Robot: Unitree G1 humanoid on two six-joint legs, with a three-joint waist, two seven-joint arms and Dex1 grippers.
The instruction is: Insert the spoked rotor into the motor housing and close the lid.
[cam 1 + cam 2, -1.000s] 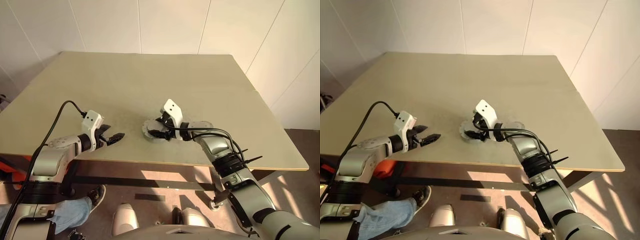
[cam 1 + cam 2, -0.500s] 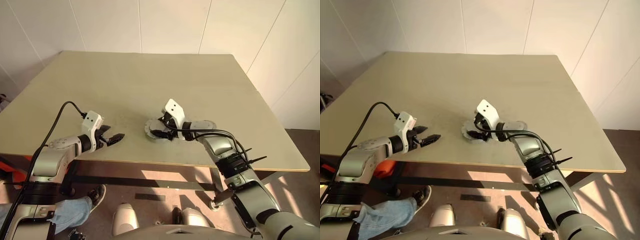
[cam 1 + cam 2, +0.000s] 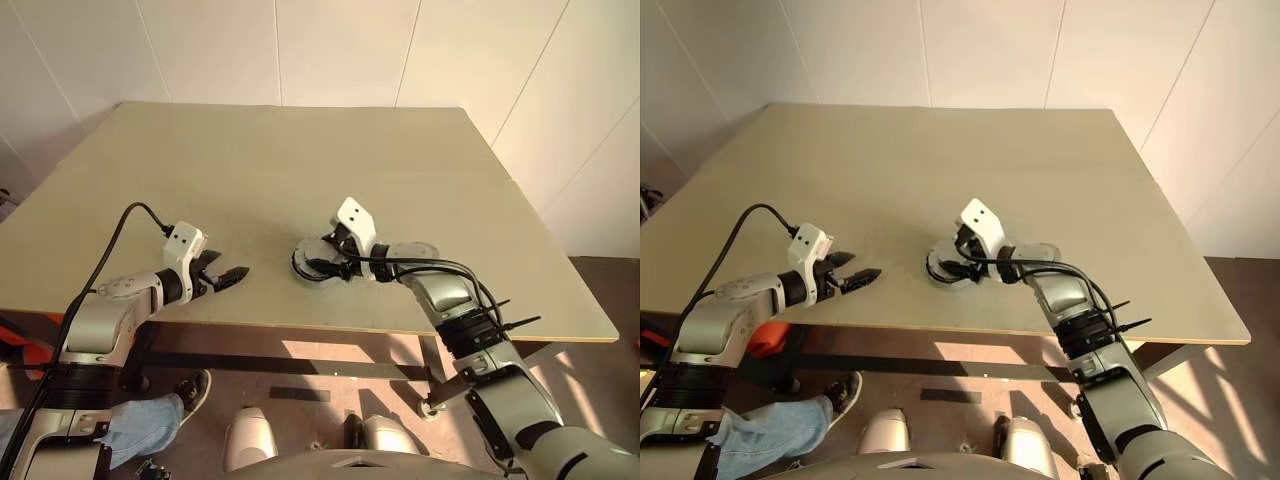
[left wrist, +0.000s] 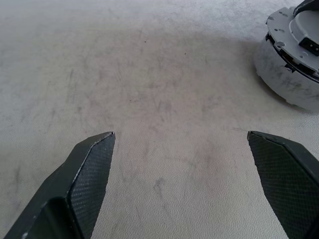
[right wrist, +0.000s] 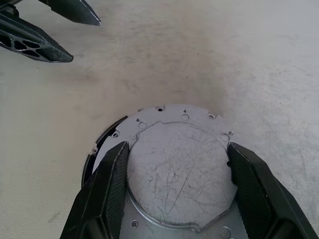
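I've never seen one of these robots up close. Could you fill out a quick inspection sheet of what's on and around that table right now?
Surface: beige table, scuffed, mostly bare.
Job's things: grey lid lies flat on top of the motor housing, whose dark edge peeks out at one side; the spoked rotor cannot be made out.
Clutter: nothing seen.
Grippers: right gripper sits over the lid, one finger at each side of its raised centre; they grip it. Left gripper is wide open above bare table, apart from the housing.
Cables: black cable loops to the left wrist; black cables run along the right forearm.
Surroundings: white panelled wall; a person's jeans and shoe under the table.
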